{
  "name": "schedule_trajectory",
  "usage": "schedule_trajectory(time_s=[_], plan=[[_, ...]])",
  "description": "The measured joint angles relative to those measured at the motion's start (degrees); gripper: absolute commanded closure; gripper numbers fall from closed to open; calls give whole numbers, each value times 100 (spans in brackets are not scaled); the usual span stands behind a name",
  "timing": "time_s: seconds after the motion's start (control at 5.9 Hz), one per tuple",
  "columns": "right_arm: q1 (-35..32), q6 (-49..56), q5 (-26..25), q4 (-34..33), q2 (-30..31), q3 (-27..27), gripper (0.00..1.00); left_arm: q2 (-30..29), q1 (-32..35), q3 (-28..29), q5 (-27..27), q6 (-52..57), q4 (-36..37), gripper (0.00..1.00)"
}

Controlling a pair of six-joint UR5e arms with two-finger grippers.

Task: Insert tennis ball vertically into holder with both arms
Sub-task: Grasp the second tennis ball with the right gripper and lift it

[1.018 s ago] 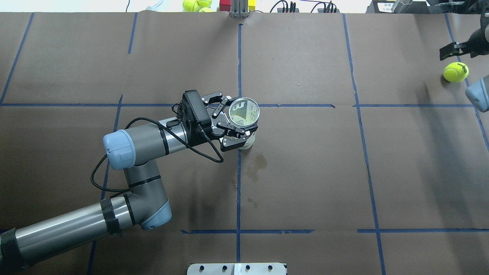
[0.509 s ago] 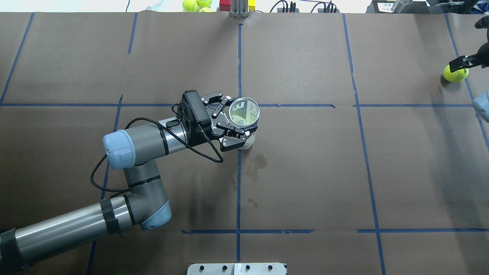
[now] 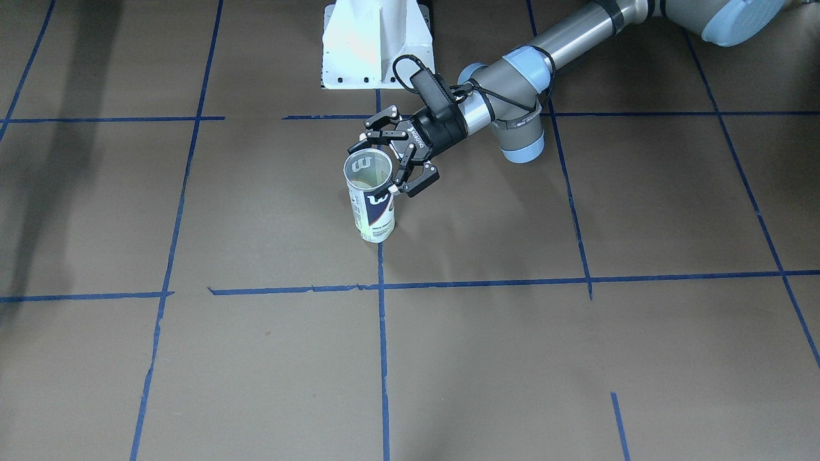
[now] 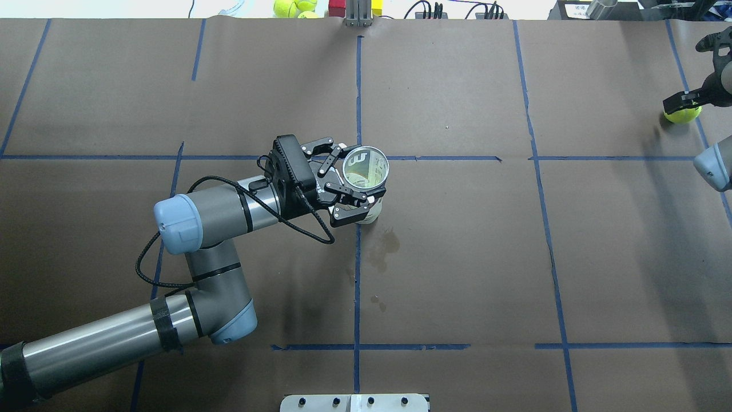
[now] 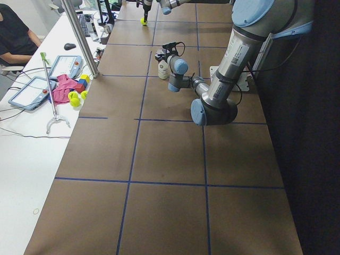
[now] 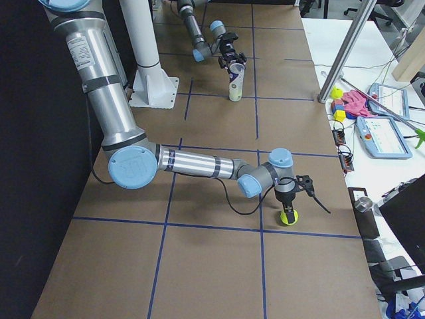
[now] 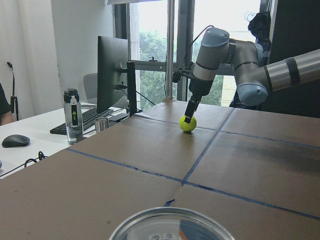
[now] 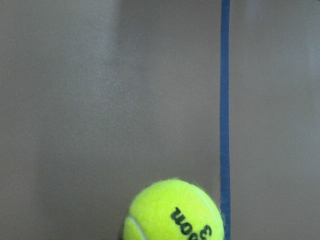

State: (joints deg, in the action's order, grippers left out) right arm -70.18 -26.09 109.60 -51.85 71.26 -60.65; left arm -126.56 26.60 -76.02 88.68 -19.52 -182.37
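left arm point(image 4: 217, 212) jaws pinching holder point(image 3: 373, 208) near rim, upright at tabletop point(image 4: 457, 257) centre; hold it steady, mouth up
tennis ball point(image 4: 683, 116) on tabletop far right, right arm point(image 4: 712, 165) jaws low over it, open; centre on ball, grip firm before lift

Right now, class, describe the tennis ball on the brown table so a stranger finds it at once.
On the brown table with blue tape lines, go to the robot's right end. The tennis ball lies beside a tape line, just under the right gripper. Unlike the yellow balls on the white bench, it sits alone on the paper.
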Motion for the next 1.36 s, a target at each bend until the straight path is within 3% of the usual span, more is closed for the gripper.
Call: schedule_trajectory(time_s=[0.68,0.85,1.02,1.19,1.36], plan=[[153,44,-311,0,-50,134,2,2,-6,0,0,0,0,9],[162,55,-338,0,-77,138,19,6,-6,0,0,0,0,9],[172,69,-345,-3,-98,141,63,6,-6,0,0,0,0,9],[173,98,-342,-7,-107,141,97,2,-6,0,0,0,0,9],[171,123,-334,-7,-112,141,100,0,-6,0,0,0,0,8]])
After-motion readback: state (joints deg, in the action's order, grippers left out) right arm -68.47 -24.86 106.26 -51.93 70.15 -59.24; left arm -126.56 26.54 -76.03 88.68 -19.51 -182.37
